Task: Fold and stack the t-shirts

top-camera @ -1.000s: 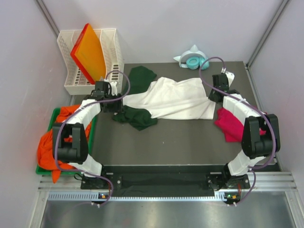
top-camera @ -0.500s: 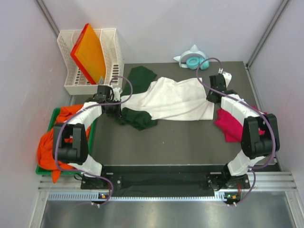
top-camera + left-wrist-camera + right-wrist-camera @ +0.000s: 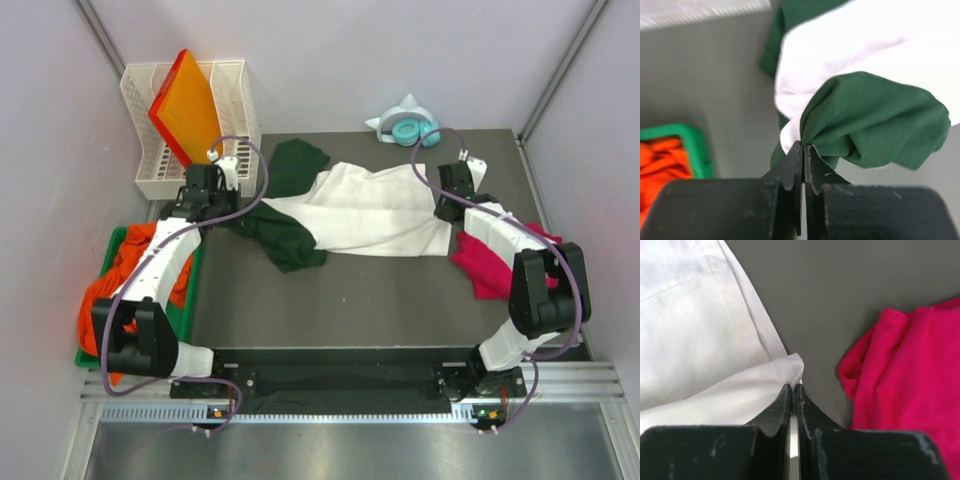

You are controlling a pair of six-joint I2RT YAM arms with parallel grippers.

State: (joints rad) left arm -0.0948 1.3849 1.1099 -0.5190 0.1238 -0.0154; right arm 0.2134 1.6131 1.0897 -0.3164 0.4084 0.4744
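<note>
A white t-shirt (image 3: 370,210) lies spread across the middle of the grey table. It has dark green sleeves, one showing at the back (image 3: 297,163) and one bunched at the front left (image 3: 288,238). My left gripper (image 3: 228,205) is shut on the white t-shirt's shoulder, by its green sleeve, at its tips. My right gripper (image 3: 446,206) is shut on the white shirt's right corner (image 3: 790,367) at its tips (image 3: 794,386). A pink t-shirt (image 3: 910,370) lies just to the right.
The pink t-shirt (image 3: 495,262) sits crumpled at the table's right edge. A green bin (image 3: 198,262) holding an orange t-shirt (image 3: 105,300) stands at the left. A white rack (image 3: 240,100) with an orange folder (image 3: 188,112) and a teal object (image 3: 405,128) stand at the back.
My left gripper has closed on the white t-shirt's shoulder, by its green sleeve, and lifted it. My right gripper has shifted slightly, still holding the white corner.
</note>
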